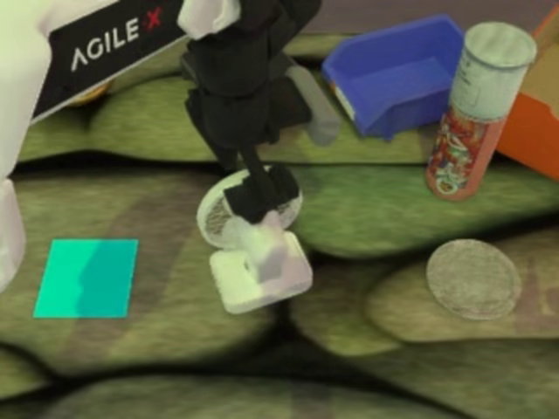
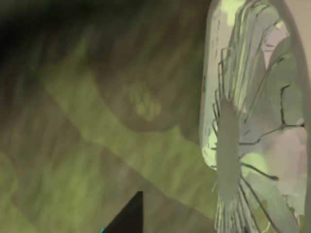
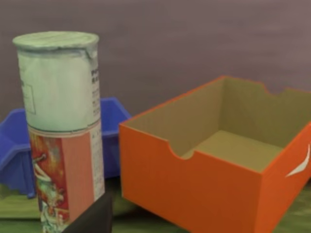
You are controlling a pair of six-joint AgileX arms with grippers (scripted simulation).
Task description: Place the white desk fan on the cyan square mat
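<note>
Cyan mat (image 1: pixel 87 278) sits at table left, bare; white fan (image 1: pixel 258 249) stands mid-table, well apart from it. Left tool (image 1: pixel 260 199) is down on the fan's grilled head, can't tell if clamped. Fan looks light, rigid, top-heavy, with a fragile grille: better held by the motor housing.

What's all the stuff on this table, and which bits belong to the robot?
white desk fan: one, cream-white, table centre, under the left gripper.
cyan square mat: one, cyan, flat at the left, bare.
blue bin: one, blue, back right of centre.
tall canister: one, pale top and red printed lower part, right of the bin.
orange box: one, orange, open, far right.
grey round disc: one, grey, front right.
left gripper: black, at the fan's head.
Right arm: out of the top view.
</note>
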